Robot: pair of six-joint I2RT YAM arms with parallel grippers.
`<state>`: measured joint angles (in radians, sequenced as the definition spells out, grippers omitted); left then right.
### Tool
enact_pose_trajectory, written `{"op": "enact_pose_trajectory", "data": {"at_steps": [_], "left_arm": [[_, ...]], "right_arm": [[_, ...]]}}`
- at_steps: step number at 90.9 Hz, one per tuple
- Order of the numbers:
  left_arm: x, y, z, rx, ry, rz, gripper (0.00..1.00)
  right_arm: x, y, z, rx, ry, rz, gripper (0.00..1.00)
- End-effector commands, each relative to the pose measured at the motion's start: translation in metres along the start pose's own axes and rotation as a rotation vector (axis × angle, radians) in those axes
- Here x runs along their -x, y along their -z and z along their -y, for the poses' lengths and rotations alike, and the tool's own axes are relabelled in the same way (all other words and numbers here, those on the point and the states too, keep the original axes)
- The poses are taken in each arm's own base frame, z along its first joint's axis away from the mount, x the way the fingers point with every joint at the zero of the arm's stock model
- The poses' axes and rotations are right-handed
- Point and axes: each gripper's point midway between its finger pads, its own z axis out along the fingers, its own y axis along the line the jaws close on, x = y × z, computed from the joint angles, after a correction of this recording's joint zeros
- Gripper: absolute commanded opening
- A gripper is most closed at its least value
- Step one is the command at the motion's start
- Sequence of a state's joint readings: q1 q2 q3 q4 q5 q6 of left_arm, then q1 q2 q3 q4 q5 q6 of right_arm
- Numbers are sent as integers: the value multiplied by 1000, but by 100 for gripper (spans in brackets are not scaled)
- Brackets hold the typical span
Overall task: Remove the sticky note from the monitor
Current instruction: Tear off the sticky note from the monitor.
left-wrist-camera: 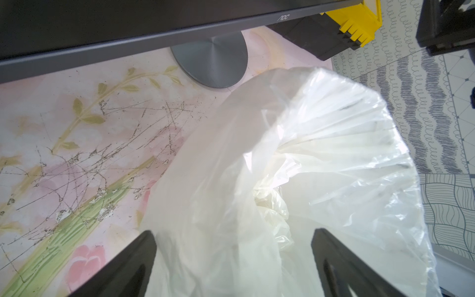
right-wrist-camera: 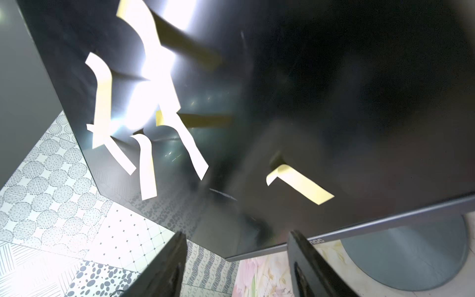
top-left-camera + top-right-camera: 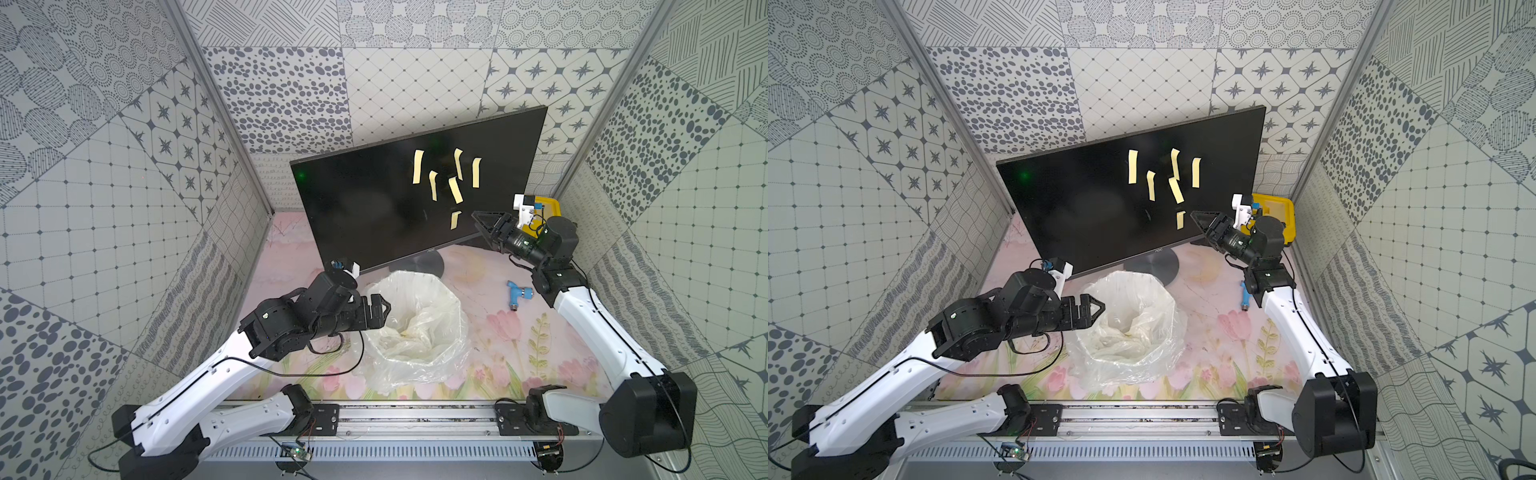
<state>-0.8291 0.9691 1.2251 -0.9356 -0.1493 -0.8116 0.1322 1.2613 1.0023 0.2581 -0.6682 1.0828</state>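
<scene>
- Got the monitor point(image 3: 365, 199) standing toward the back of the floral table point(image 3: 498, 353), black screen turned at an angle across the corner, round grey stand base point(image 3: 428, 262) underneath.
- Counting six yellow sticky notes point(image 3: 1132, 166) on the right half of the screen in both top views. Five bunched up high, plus the lowest sticky note point(image 3: 455, 219) on its own below them, close to the bottom bezel.
- All six stuck to the glass, loose ends curling off it. Really obvious in the right wrist view, lots of glare there too.
- Right gripper point(image 3: 480, 220) raised in front of the screen, just beside that lowest note, tips aimed its way. Can't tell for sure about contact, but looks apart.
- Jaws on that one spread, nothing between them, plain as day from the right wrist camera.
- Left gripper point(image 3: 386, 309) hovering at the rim of the bag-lined bin point(image 3: 453, 299), the bin parked in front of the stand base.
- Jaws spread wide there as well, just clear plastic below, nothing pinched.
- Also spotting a yellow-and-black toolbox point(image 3: 548, 205) behind the right arm by the monitor's right edge, and a small blue fitting point(image 3: 517, 293) lying on the table off to the right of the bin.
</scene>
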Motion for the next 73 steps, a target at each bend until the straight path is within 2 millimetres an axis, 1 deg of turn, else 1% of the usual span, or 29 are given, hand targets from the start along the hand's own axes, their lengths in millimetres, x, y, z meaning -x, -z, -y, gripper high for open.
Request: {"op": "enact_pose_trajectory", "data": {"at_steps": [1, 12, 24, 34, 73], "left_arm": [[3, -4, 12, -46, -8, 5, 99], [2, -5, 13, -49, -9, -3, 99], [2, -5, 13, -46, -10, -4, 99], [2, -5, 12, -44, -14, -3, 99], [4, -3, 14, -45, -17, -4, 99]], "right_arm": [[22, -5, -31, 113, 30, 56, 63], [32, -10, -41, 142, 38, 76, 61], [40, -10, -52, 161, 55, 90, 61], [46, -11, -57, 168, 66, 108, 61], [75, -32, -64, 189, 51, 150, 60]]}}
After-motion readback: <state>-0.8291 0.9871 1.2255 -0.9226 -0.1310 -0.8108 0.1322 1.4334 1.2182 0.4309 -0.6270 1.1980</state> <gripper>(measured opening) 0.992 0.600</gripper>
